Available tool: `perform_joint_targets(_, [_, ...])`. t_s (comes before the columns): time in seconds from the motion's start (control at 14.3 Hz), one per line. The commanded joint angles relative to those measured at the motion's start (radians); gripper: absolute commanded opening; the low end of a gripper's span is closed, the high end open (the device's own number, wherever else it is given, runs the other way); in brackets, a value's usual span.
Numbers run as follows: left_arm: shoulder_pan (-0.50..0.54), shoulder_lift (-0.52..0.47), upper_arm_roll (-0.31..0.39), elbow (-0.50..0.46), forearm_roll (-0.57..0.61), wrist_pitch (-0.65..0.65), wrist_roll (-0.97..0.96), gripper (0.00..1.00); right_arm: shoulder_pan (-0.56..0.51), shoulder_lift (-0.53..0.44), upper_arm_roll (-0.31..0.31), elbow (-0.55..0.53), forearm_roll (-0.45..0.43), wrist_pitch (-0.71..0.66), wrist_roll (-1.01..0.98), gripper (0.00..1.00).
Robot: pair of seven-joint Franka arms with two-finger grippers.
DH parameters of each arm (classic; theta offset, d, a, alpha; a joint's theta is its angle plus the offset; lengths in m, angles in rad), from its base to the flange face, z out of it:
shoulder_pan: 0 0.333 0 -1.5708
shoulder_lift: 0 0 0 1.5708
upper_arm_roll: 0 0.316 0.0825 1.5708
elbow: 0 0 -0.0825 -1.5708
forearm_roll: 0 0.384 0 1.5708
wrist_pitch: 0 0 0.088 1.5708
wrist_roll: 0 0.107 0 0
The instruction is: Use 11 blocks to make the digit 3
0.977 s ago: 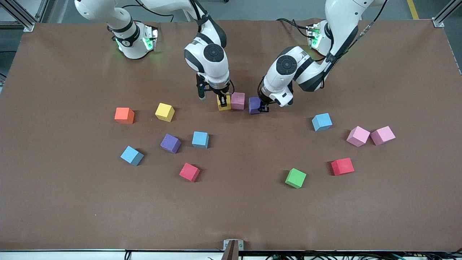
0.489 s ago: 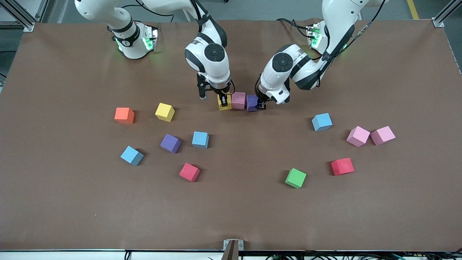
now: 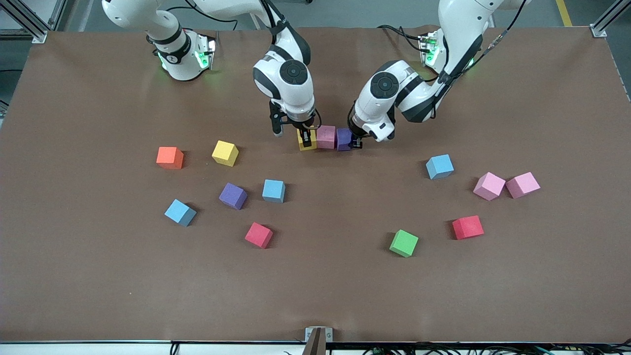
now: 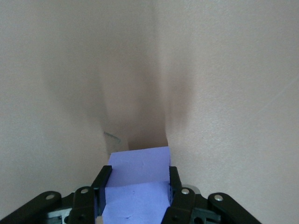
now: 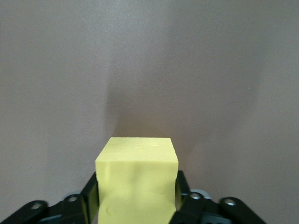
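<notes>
Three blocks stand in a row on the table: a yellow block (image 3: 300,145), a pink block (image 3: 326,137) and a purple block (image 3: 343,139), touching side by side. My right gripper (image 3: 306,138) is opening around the yellow block (image 5: 136,163) at the row's right-arm end. My left gripper (image 3: 353,143) is shut on the purple block (image 4: 138,186) at the row's left-arm end. Both blocks rest on the table. Loose blocks lie nearer the front camera: yellow (image 3: 225,153), purple (image 3: 232,195), blue (image 3: 273,191), blue (image 3: 180,212), red (image 3: 259,235), green (image 3: 403,243), red (image 3: 468,227), blue (image 3: 439,166), pink (image 3: 489,186), pink (image 3: 522,185).
An orange cube (image 3: 169,158) lies beside the loose yellow block toward the right arm's end. The brown table mat (image 3: 315,296) reaches the front edge, where a small metal bracket (image 3: 318,335) sits.
My left gripper has slid the purple block toward the pink block, closing the gap until they touch. The right gripper has begun to open around the yellow block.
</notes>
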Motion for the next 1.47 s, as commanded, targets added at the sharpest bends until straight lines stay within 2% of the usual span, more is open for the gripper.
perform_joint_targets(0.0, [-0.006, 0.002, -0.002, -0.01, -0.005, 0.014, -0.014, 0.25, 0.014, 0.026, -0.008, 0.018, -0.003, 0.008, 0.003, 1.0])
perform_joint_targets(0.63, [-0.021, 0.015, -0.001, -0.007, -0.005, 0.014, -0.013, 0.25, 0.007, 0.011, -0.008, 0.018, -0.003, -0.025, -0.034, 1.0])
perform_joint_targets(1.19, [-0.023, 0.029, -0.001, 0.002, 0.019, 0.015, -0.014, 0.25, 0.004, -0.104, -0.012, 0.018, -0.002, -0.169, -0.04, 1.0])
perform_joint_targets(1.4, [-0.023, 0.029, -0.001, 0.003, 0.019, 0.015, -0.014, 0.25, -0.053, -0.133, -0.015, 0.024, -0.002, -0.231, -0.167, 1.0])
